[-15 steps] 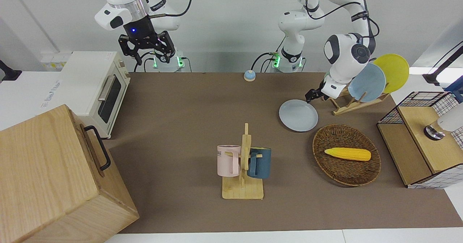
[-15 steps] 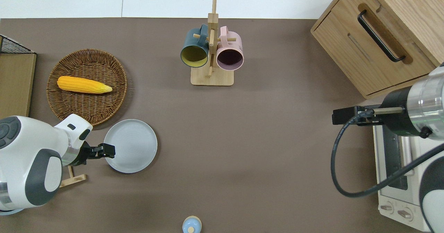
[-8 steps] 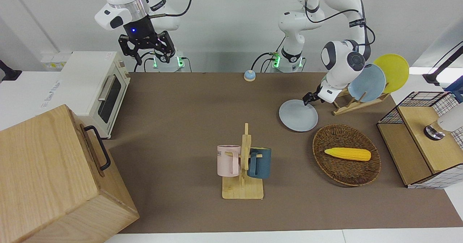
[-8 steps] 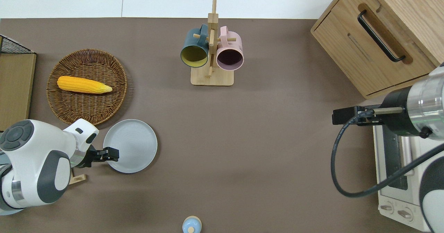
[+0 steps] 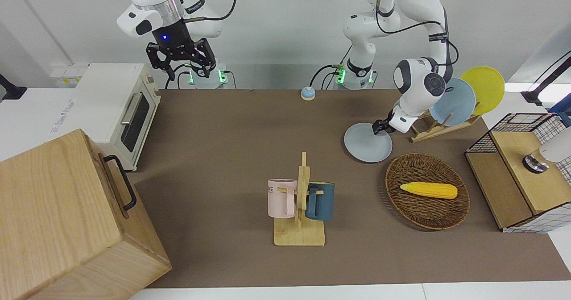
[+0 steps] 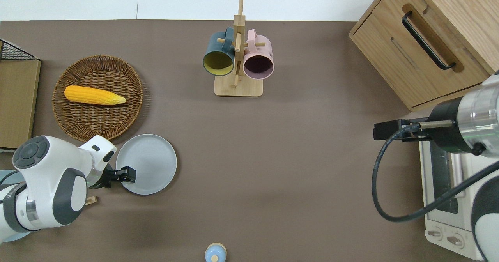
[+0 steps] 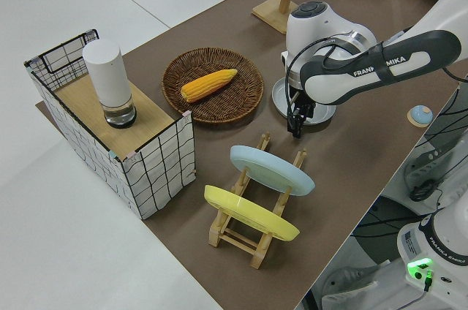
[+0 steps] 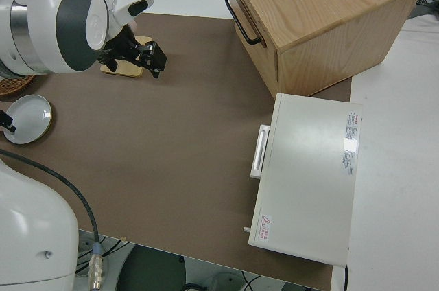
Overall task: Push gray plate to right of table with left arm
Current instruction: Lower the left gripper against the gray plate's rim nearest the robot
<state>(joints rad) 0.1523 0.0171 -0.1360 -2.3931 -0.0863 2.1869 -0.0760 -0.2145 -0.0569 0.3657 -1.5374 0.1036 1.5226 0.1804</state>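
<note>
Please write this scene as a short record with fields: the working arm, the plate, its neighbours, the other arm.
working arm: white left arm, its small black left gripper over the plate's edge toward the left arm's end of the table
target: round pale gray-blue plate, flat on the brown table
neighbour: wicker basket holding a yellow corn cob, farther from the robots than the plate
rack: sky-blue plate and yellow plate standing in a wooden rack
other arm: right arm, parked

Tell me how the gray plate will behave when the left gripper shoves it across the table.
The gray plate lies flat on the matte table, so it should slide, not roll or tip. It looks rigid, so it likely won't flex. The left gripper is over its rim nearest the left arm's end; an off-centre push may spin it.
</note>
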